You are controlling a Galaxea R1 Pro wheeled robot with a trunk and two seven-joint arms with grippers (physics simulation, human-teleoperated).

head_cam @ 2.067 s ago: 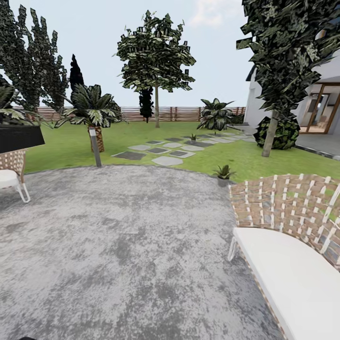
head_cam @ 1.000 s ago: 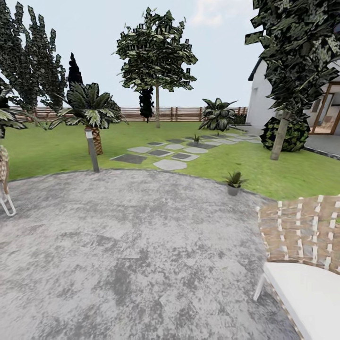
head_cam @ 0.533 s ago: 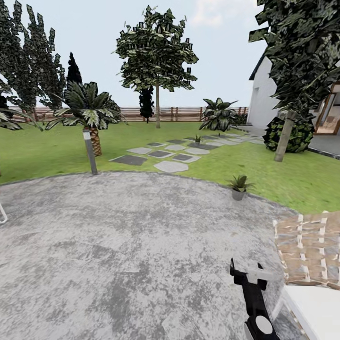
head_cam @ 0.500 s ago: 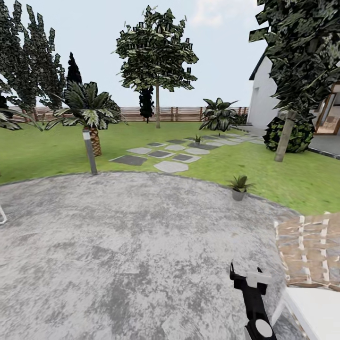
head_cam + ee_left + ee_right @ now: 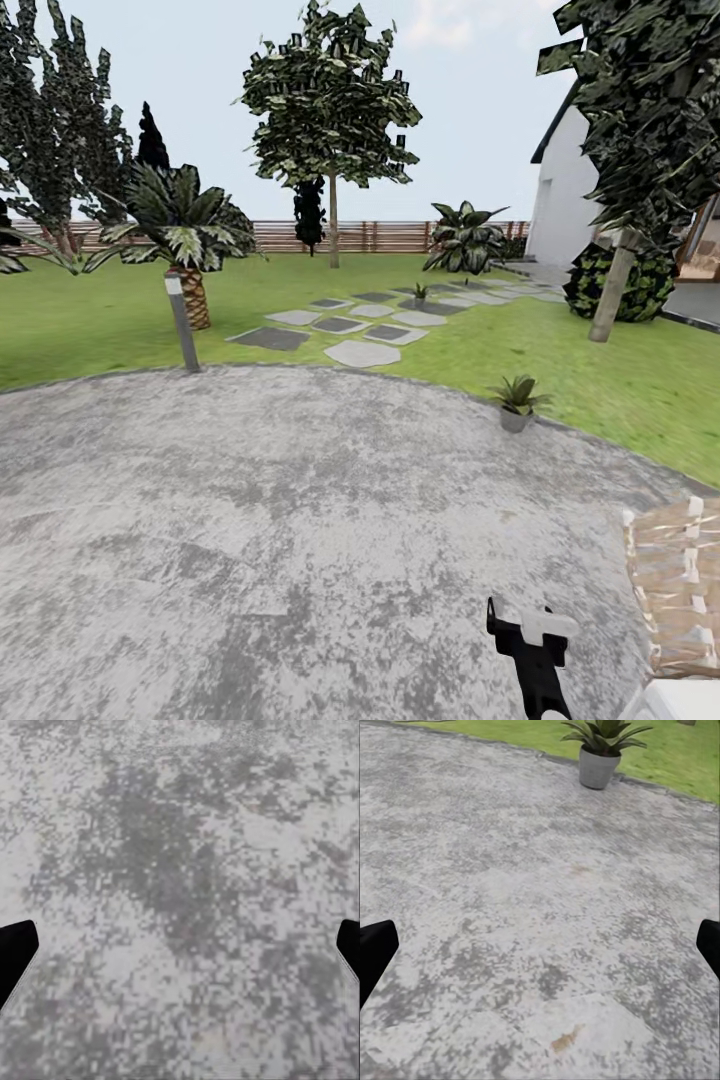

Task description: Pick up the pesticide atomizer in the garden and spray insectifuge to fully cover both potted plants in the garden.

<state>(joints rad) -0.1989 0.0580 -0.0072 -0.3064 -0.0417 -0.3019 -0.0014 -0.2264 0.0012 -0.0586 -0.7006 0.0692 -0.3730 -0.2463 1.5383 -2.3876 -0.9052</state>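
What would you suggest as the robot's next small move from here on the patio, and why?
Probably keep rolling forward across the patio while scanning for the atomizer. Both grippers look open and empty: the right gripper has its fingers spread over bare paving, and so does the left gripper. A near potted plant sits at the patio's edge and a far potted plant by the stepping stones.
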